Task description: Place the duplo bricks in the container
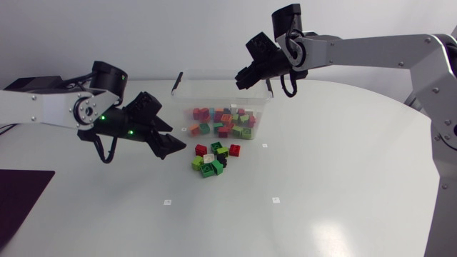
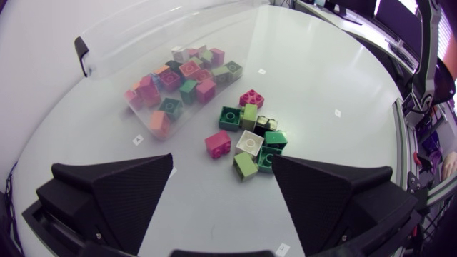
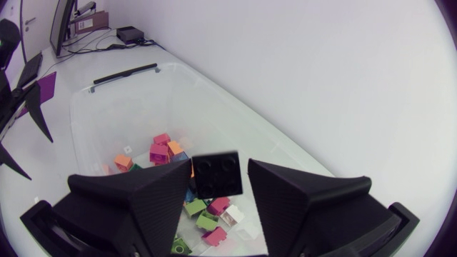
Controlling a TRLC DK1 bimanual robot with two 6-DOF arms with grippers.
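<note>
A: Left claw (image 2: 223,168), state?

B: Spread wide and holding nothing. It hangs well above the counter (image 1: 343,178), tips pointing toward 3 o'clock in the head view.

A: What is nearest to it?

B: The loose pile (image 1: 214,158) of bricks, just ahead of the tips. It has dark green, lime, white and black pieces. A dark green brick lies closest to the claw on the wrist camera.

A: And the container (image 1: 268,107)?

B: A clear bin at 12 o'clock of the pile, near it but apart. It already holds a layer of mixed bricks (image 1: 225,121) in pink, orange, green and red.

A: Right claw (image 3: 220,165)?

B: It is raised above the bin's far side, around 1 o'clock of the bin's middle in the head view. A black brick (image 3: 218,175) sits at its mouth, studs facing the wrist camera, directly over the bricks in the bin.

A: Is the black brick pinched or loose?

B: Pinched. The wrist view shows the brick held between the fingers.

A: Anything else on the counter?

B: Two small white markers (image 1: 167,202) at 6 o'clock of the pile, well apart from it.
</note>
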